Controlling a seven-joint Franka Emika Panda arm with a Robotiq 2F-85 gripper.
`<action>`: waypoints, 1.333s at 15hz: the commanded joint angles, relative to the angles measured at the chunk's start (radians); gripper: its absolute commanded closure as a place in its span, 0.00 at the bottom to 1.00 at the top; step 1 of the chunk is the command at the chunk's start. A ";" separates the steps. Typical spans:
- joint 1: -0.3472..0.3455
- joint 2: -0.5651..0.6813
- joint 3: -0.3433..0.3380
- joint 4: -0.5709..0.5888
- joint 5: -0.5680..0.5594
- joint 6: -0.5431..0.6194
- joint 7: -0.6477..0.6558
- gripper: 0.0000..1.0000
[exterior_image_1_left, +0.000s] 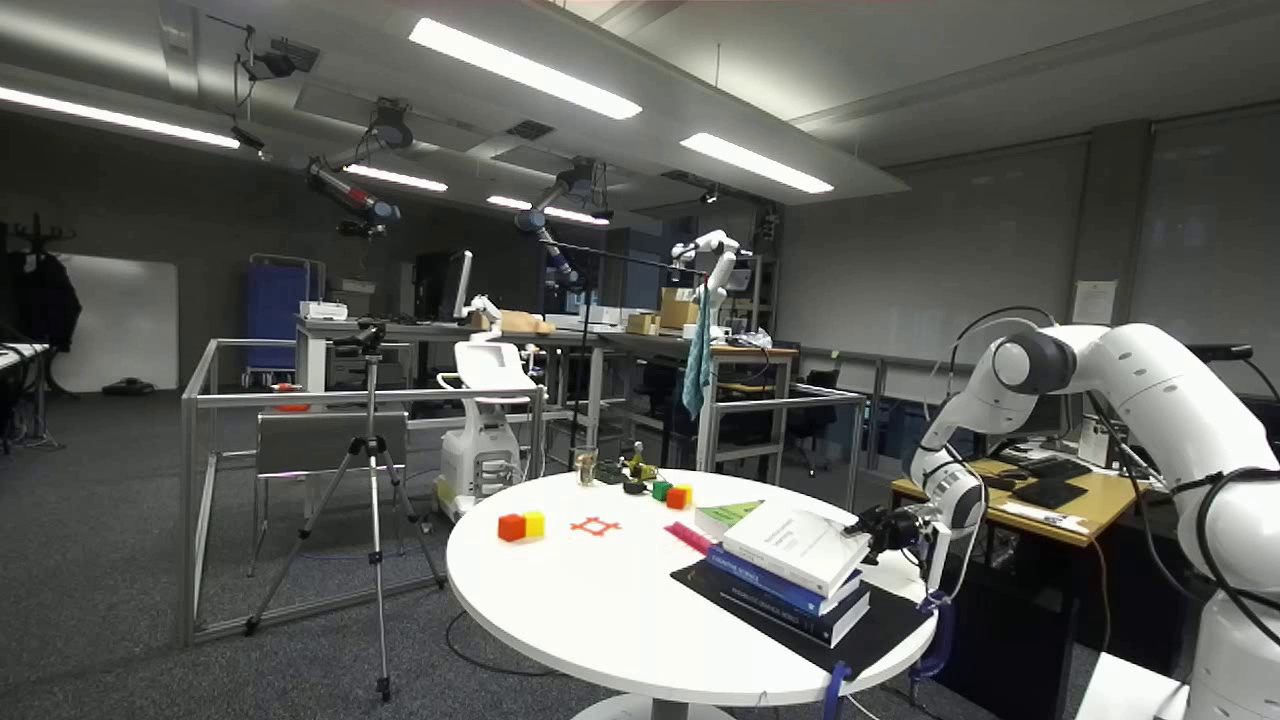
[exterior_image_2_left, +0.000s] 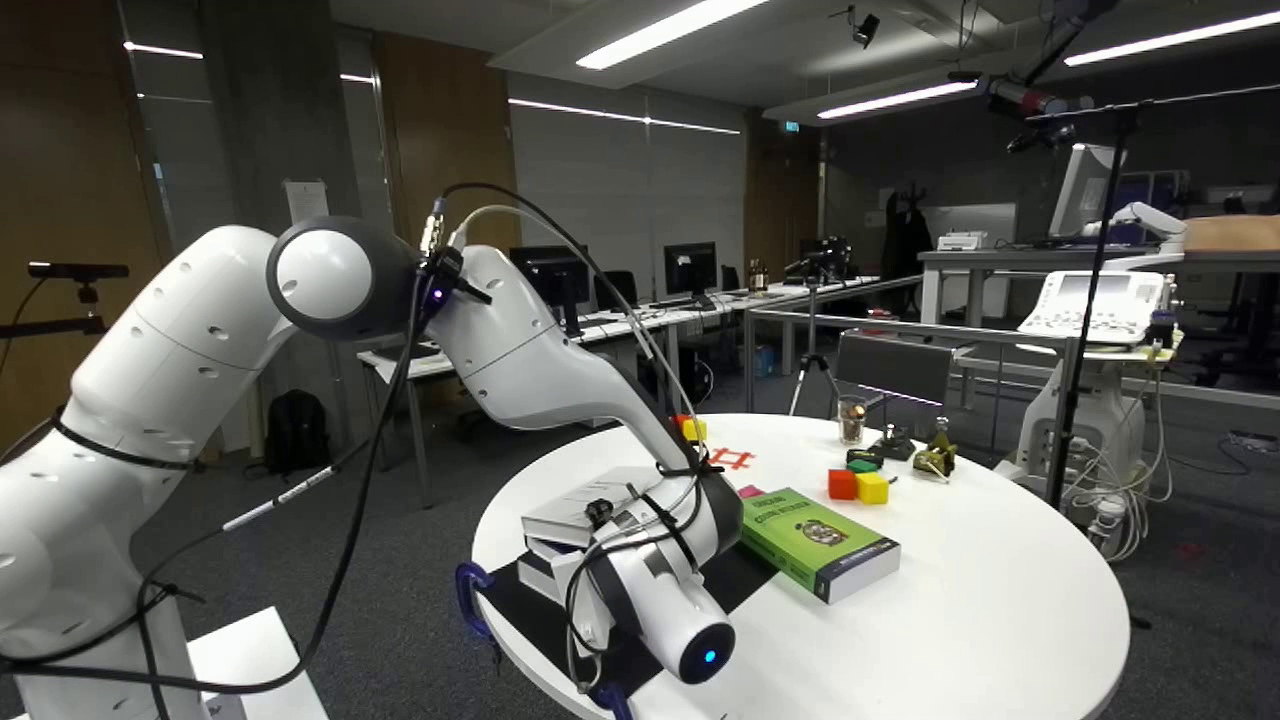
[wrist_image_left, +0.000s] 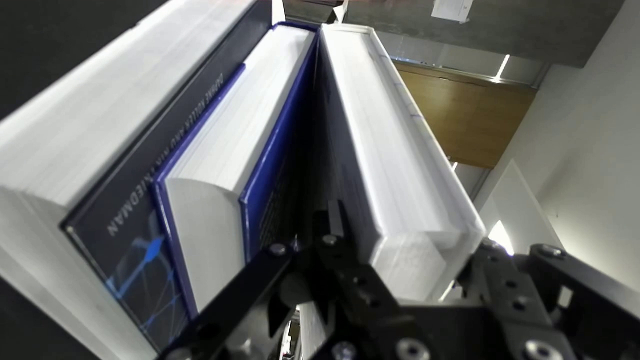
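In an exterior view, the thick white rectangular paper book (exterior_image_1_left: 798, 545) lies at nine o'clock from the black two-fingered gripper (exterior_image_1_left: 866, 538), which pinches its near corner. The book's long axis runs from ten o'clock to four; it tilts atop one blue rectangular book (exterior_image_1_left: 765, 578) and one navy rectangular book (exterior_image_1_left: 780, 614). Toward nine and ten o'clock lie one green rectangular book (exterior_image_1_left: 724, 516), two red cubes (exterior_image_1_left: 511, 527), two yellow cubes (exterior_image_1_left: 534, 524) and one green cube (exterior_image_1_left: 661, 490).
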 joint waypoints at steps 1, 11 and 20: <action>0.008 -0.075 -0.013 -0.051 0.044 -0.012 -0.042 0.77; 0.045 -0.100 -0.045 -0.068 0.089 0.115 -0.109 0.00; 0.099 -0.174 -0.040 -0.149 0.071 0.295 -0.116 0.00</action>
